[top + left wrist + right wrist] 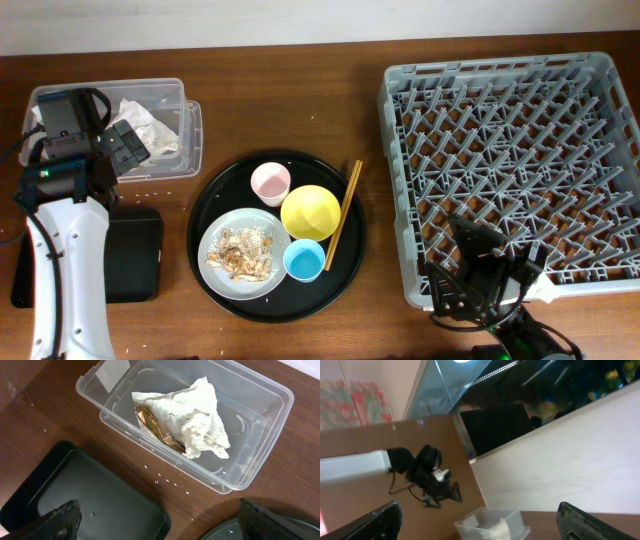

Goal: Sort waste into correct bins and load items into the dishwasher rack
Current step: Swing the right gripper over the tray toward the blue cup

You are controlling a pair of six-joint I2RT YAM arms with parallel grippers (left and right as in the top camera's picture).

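Note:
A crumpled white napkin (195, 420) and a brown wrapper (156, 427) lie inside the clear box (165, 165). My left gripper (128, 147) hovers open and empty at the box's near edge, above the shallow black tray (100, 500). On the round black tray (215, 200) sit a pink cup (270, 183), a yellow bowl (310, 212), a blue cup (303, 260), chopsticks (343, 215) and a plate (215, 235) carrying food scraps (243, 252). The grey rack (515, 165) fills the right side. At its front left corner my right gripper (448, 255) is open and empty.
Small white crumbs dot the wood between the clear box (260, 425) and the shallow tray. The round tray's rim (225, 532) shows at the left wrist view's lower edge. The right wrist view looks across at the clear box (492, 525), the left arm (420, 477) and a wall.

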